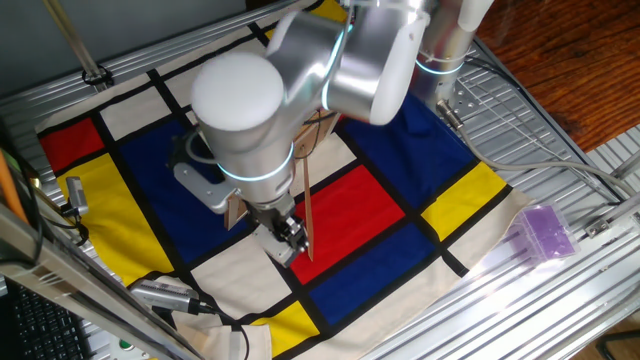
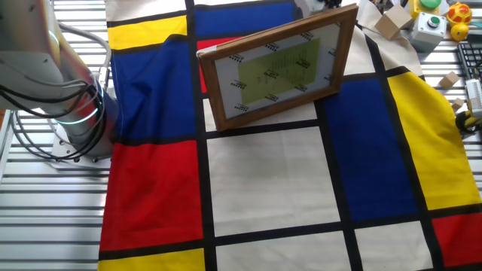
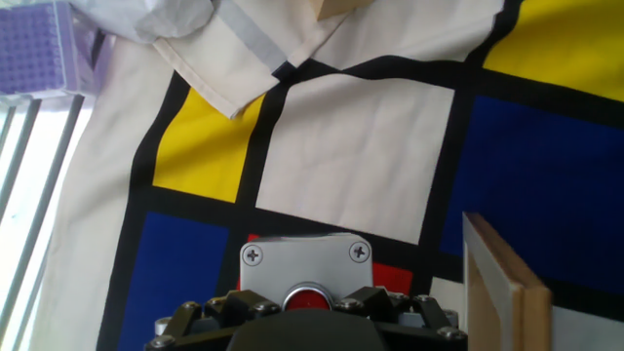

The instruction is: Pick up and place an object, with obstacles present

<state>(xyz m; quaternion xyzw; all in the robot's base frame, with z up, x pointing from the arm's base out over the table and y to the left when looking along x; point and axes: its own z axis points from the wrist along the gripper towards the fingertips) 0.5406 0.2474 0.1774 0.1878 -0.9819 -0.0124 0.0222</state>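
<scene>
Between our fingers, low in the hand view, sits the grey button box (image 3: 306, 277), its red button just ahead of the gripper (image 3: 306, 317); the jaws are clamped on it. In one fixed view the gripper (image 1: 288, 236) hangs well above the red patch of the checked cloth (image 1: 420, 140), so we judge the pick done and the placing still to come. Just right of the box in the hand view rises the edge of the wooden board (image 3: 499, 283), and the slim stick (image 1: 305, 205) leans close by the wrist. Open cloth lies ahead and to the left, toward the purple block (image 3: 34, 49) beyond the cloth's edge; the right looks tight.
</scene>
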